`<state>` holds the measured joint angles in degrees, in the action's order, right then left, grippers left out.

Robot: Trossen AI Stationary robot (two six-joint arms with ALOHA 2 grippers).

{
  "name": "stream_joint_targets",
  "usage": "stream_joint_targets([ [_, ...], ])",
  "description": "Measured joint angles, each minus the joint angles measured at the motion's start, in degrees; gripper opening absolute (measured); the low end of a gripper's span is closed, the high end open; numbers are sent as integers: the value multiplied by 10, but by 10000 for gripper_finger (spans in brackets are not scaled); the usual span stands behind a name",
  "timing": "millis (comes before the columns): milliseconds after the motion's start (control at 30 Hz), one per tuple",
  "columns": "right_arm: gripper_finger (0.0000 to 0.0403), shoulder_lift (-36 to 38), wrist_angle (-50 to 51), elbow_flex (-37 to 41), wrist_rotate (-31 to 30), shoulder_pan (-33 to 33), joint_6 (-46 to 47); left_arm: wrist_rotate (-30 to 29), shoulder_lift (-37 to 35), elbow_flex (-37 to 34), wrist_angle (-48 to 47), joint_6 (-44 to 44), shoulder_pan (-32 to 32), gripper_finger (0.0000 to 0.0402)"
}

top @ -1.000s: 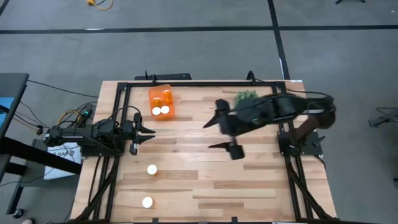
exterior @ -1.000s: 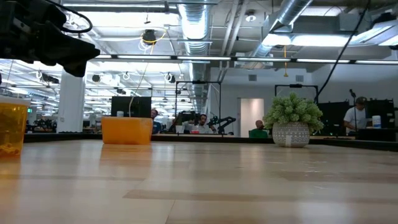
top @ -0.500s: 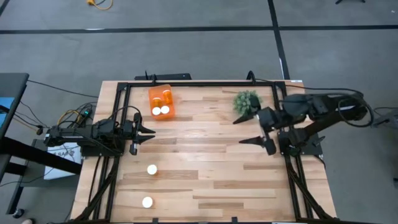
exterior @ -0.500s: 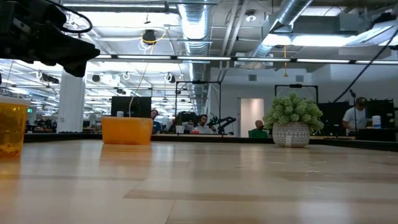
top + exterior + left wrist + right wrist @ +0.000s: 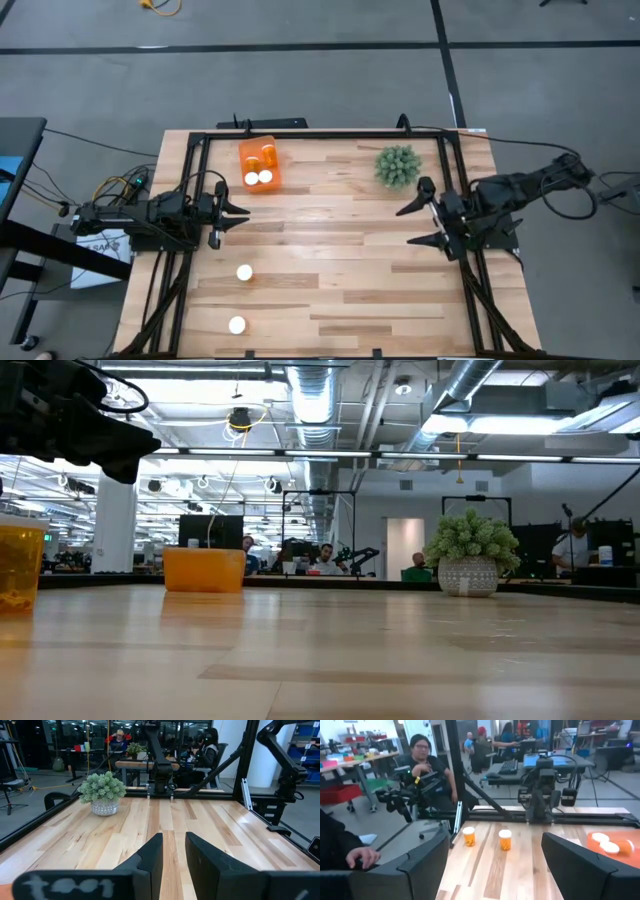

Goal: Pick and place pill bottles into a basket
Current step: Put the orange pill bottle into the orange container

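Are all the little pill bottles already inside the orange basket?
No: in the high view two pill bottles stand on the table, apart from the basket.

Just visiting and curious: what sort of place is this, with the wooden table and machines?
Probably a robotics lab in an open-plan workspace: exposed ceiling ducts, desks with seated people behind, and a framed wooden table carrying two robot arms.

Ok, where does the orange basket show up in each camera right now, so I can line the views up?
High view: basket at the table's far edge, left of centre, white-capped bottles inside.
Low view: basket in the left half, at the far table edge.
Left wrist view: just a sliver of it at the lower left edge.
Right wrist view: basket at the right edge, caps showing.
Shared landmark: the green plant, in the high, low and left wrist views.
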<state>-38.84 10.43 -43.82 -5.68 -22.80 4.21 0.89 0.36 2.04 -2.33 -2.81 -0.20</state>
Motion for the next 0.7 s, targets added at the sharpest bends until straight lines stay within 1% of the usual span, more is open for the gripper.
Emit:
stream_joint_targets([
  [100, 311, 42, -26, 47, -20, -15, 6, 0, 0, 0, 0, 0, 0, 71],
  [333, 311, 122, -87, 142, -34, -32, 4, 0, 0, 0, 0, 0, 0, 71],
  [700, 311, 212, -170, 265, -34, -32, 4, 0, 0, 0, 0, 0, 0, 71],
])
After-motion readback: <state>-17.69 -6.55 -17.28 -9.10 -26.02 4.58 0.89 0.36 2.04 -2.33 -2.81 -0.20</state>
